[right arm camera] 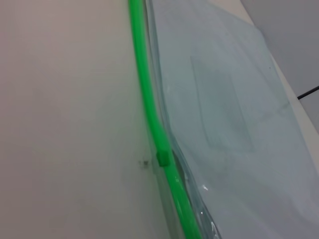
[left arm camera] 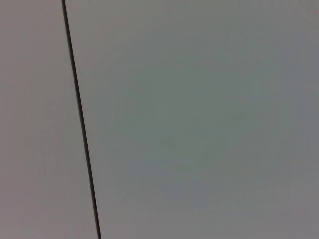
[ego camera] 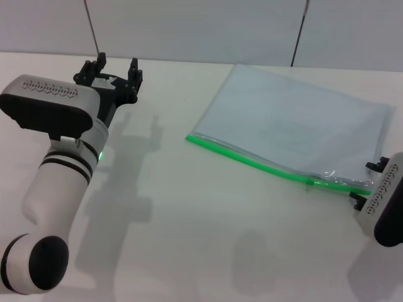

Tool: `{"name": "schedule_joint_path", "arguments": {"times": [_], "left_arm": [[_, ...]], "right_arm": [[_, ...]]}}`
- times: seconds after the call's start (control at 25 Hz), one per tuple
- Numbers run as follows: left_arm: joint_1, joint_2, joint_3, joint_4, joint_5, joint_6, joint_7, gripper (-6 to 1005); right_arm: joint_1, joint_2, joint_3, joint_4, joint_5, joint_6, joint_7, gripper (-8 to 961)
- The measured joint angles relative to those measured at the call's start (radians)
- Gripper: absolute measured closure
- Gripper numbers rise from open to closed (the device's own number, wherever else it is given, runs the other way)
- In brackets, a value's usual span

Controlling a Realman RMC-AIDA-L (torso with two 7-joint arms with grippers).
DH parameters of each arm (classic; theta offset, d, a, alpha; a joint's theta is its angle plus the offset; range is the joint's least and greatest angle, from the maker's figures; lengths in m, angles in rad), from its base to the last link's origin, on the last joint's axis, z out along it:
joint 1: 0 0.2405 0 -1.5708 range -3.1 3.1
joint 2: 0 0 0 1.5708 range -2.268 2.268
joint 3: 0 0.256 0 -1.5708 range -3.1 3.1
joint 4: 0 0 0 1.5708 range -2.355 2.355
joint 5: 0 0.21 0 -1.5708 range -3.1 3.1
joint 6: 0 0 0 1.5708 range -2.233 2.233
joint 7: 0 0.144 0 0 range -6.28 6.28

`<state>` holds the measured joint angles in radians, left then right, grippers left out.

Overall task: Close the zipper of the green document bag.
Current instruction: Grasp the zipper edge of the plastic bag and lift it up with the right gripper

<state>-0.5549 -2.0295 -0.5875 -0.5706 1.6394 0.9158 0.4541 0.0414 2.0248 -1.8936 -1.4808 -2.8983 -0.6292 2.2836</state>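
Zipper (ego camera: 252,158) direction is what matters most here: the bright green strip is running along the near long edge of the clear document bag (ego camera: 296,129), slanting across the white counter (ego camera: 189,239) from the middle toward the robot's right side. The bag is lying flat on the right half of the counter, its clear bluish body stretching away from the robot beyond the strip. The small green slider tab (ego camera: 309,182) is sitting on the strip toward its right-hand end, so most of the strip is stretching off to the left of it. The right gripper (ego camera: 371,182) is hovering at the right edge of the head view, close to the right end of the strip and just beside the slider; only two dark finger tips are showing, standing apart on either side of the strip's end, holding nothing. Its wrist camera is looking down the strip, with the slider (right arm camera: 163,158) near and the green line running away from it. The left gripper (ego camera: 115,69) is raised far off on the left, fingers spread wide and empty, well apart from the bag. Judging by this, the right arm is much the nearer one, and any closing pull would be travelling along the strip's slanted line.
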Motion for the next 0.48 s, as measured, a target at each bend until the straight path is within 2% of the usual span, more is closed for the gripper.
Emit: {"name": "schedule_joint_path", "arguments": {"times": [0.48], "left_arm": [[0.012,0.006,0.000,-0.014,0.000,0.009,0.006,379]], "right_arm": [[-0.031,0.003,-0.003,-0.059,-0.001,0.000,-0.058,327]]}}
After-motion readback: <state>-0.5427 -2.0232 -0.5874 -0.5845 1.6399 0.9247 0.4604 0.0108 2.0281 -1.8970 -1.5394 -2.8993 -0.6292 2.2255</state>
